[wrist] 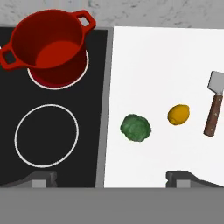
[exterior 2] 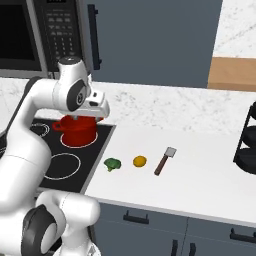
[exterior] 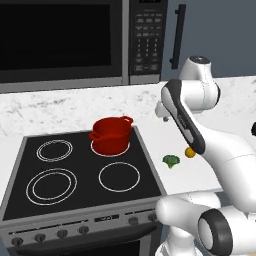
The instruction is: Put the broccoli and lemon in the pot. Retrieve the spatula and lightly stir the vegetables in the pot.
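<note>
The red pot stands empty on the stove's back right burner. On the white counter just right of the stove lie the green broccoli, the yellow lemon and, furthest right, the spatula, which has a brown handle and a small grey blade. My gripper hangs open and empty, high above the stove's right edge, between pot and broccoli and touching neither.
The black stove has four burner rings and front knobs. A microwave hangs above it. A dark rack stands at the counter's far right and a wooden board sits behind it. White counter stretches right of the spatula.
</note>
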